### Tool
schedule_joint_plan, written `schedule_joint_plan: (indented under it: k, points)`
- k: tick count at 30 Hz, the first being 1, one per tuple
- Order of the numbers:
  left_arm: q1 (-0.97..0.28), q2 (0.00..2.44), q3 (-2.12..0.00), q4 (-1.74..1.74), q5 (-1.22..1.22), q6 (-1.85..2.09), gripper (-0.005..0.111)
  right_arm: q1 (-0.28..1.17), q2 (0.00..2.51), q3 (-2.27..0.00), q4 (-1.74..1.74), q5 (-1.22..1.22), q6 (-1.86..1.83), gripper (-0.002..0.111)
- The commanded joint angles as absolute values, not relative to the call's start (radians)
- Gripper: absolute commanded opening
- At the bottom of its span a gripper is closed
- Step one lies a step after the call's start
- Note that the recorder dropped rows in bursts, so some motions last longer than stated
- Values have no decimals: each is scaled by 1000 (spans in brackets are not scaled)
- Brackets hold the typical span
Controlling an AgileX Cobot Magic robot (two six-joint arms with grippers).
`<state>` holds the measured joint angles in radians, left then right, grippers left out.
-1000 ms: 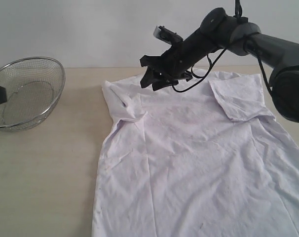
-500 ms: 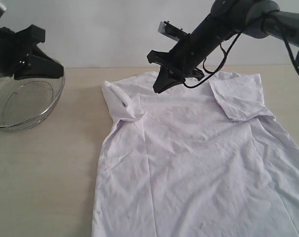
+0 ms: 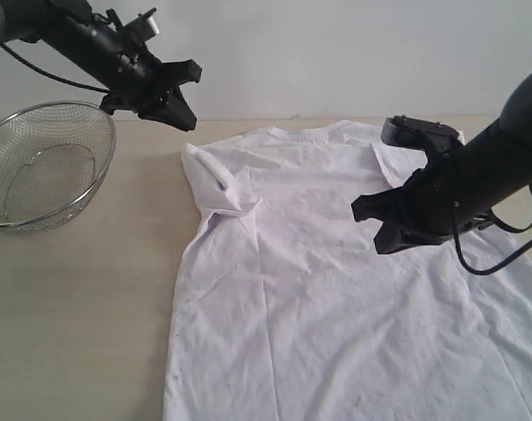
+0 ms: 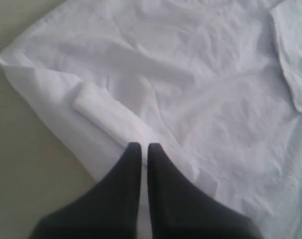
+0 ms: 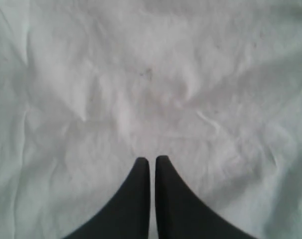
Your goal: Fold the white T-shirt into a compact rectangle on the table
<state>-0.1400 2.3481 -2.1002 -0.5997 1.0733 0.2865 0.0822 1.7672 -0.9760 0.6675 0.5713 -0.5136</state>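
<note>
The white T-shirt (image 3: 319, 281) lies spread on the table (image 3: 82, 298), plain side up, collar toward the back, both sleeves folded inward over the body. My left gripper (image 3: 185, 112) hangs shut and empty in the air just behind the shirt's left shoulder; the left wrist view shows its tips (image 4: 141, 146) above the folded left sleeve (image 4: 98, 107). My right gripper (image 3: 382, 230) hovers shut and empty over the shirt's right chest area, near the folded right sleeve (image 3: 428, 171). In the right wrist view its tips (image 5: 152, 159) are over wrinkled white cloth (image 5: 151, 84).
A silver wire-mesh bowl (image 3: 45, 164) stands on the table at the left, near the back edge. A pale wall rises behind the table. The shirt's lower part runs off the bottom and right of the exterior view.
The right arm swung from the collar at the back down and right to above the shirt's chest, its jaws closing. The left arm swept in from the left, over the bowl, to the shirt's left shoulder.
</note>
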Motion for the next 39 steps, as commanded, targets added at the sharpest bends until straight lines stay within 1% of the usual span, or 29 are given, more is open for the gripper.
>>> schedule_joint_plan:
  k: [1,4,13,16,21,23,39]
  points:
    - [-149,2422,-2180,-550,1112,201,5,79,1746,-944,669,516,-534,0]
    - [-149,2447,-2180,-561,1069,192,5,79,1746,-944,669,508,-534,0]
    - [-149,2501,-2180,-643,1064,179,5,79,1746,-944,669,502,-534,0]
    - [-149,2505,-2180,-680,1060,179,14,79,1746,-944,669,502,-534,0]
    - [-149,2505,-2180,-690,1035,166,46,79,1746,-944,669,505,-534,0]
    - [-149,2505,-2180,-690,1040,149,50,79,1746,-944,669,507,-534,0]
    - [-168,2554,-2180,-743,1036,153,51,79,1746,-944,669,514,-534,0]
